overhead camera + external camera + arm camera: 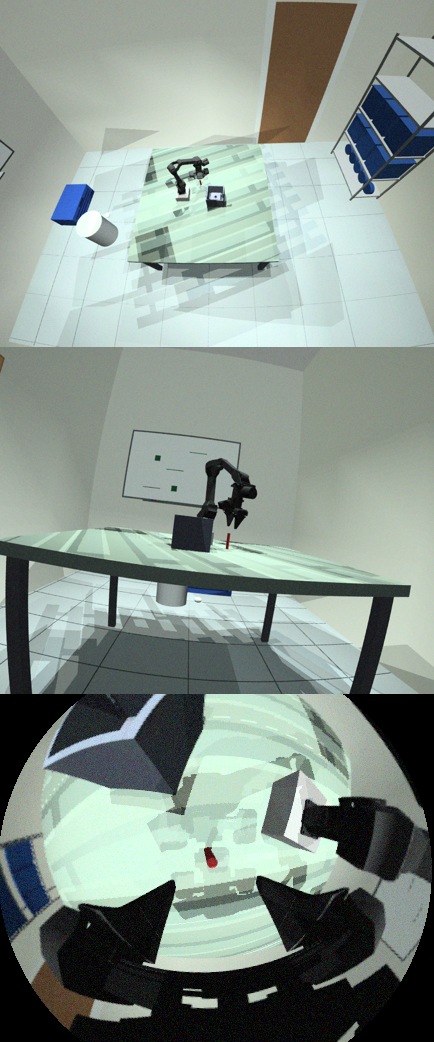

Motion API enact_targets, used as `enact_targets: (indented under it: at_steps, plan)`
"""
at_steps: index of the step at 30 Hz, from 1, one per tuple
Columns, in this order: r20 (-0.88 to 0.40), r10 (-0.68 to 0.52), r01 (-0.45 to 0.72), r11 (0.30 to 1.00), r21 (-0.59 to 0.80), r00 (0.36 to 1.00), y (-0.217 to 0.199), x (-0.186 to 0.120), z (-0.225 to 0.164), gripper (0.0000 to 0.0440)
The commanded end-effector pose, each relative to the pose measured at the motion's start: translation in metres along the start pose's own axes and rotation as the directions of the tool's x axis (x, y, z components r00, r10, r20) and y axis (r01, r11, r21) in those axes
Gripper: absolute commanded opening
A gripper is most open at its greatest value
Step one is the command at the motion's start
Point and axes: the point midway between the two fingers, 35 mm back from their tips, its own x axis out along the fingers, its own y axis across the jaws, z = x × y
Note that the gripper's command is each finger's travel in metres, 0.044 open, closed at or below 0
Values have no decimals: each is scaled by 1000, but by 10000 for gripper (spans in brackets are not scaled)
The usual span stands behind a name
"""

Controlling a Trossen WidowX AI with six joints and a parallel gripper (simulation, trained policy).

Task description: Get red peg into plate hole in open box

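Note:
The red peg (pixel 200 182) (pixel 228 541) (pixel 211 858) stands upright on the table, outside the box. My gripper (pixel 232 527) (pixel 216 881) is open and empty, pointing down above the peg; a gap shows between the fingertips and the peg's top in the exterior view. In the wrist view the peg lies a little beyond the line of the fingertips, between them sideways. The dark open box (pixel 215 201) (pixel 191 533) (pixel 115 764) stands beside the peg. The white plate (pixel 213 195) with its dark hole shows at the box's bottom in the top view; in the other views it is hidden.
The arm's pale base block (pixel 182 196) (pixel 295 814) stands on the green table (pixel 238 231) (pixel 289 567), on the other side of the peg from the box. On the floor are a blue crate (pixel 70 202) and a white cylinder (pixel 103 231). A shelf with blue bins (pixel 390 122) stands off the table.

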Motion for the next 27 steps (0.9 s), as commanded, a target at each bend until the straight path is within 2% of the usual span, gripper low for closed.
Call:
enact_targets:
  at_steps: [1, 10, 17, 20, 27]
  plan:
    - [14, -8, 8, 1000, -15, 1000, -1, 11, 3, 440]
    - [40, -14, 15, 1000, -24, 999, -2, 40, 11, 426]
    - [48, -9, 11, 1000, -27, 999, -1, 58, 14, 388]
    - [45, -5, 6, 999, -33, 999, 0, 65, 14, 338]
    - [26, 3, -1, 998, -69, 1000, 7, 77, 8, 162]
